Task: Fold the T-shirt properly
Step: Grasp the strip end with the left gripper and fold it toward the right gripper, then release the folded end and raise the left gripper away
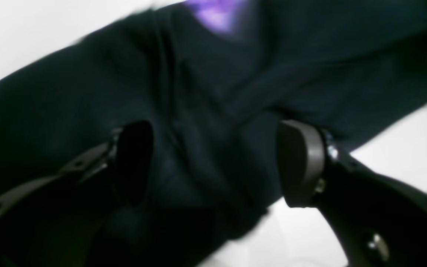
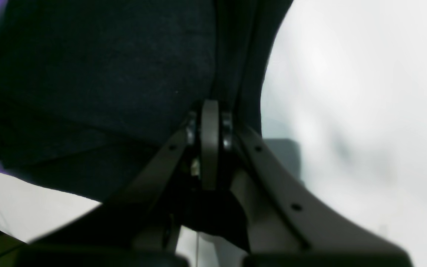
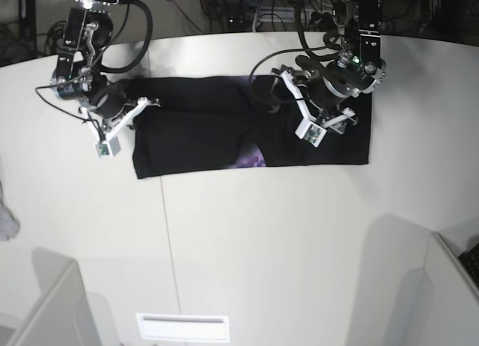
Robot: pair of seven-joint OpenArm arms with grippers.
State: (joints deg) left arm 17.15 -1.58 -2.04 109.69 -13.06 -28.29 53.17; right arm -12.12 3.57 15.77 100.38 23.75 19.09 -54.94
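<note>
The T-shirt (image 3: 224,132) lies stretched in a long black band across the far half of the white table (image 3: 247,241), a sliver of purple print (image 3: 253,161) peeking out at its near edge. Left gripper (image 1: 213,163) hangs over the cloth with its jaws spread wide — nothing between them but dark fabric below. Right gripper (image 2: 209,144) sits at the shirt's other end, jaws pressed together — whether cloth is caught between them, I cannot tell.

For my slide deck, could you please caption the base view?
Two arms work a black cloth T-shirt spread on the white table, purple print peeking out.
</note>
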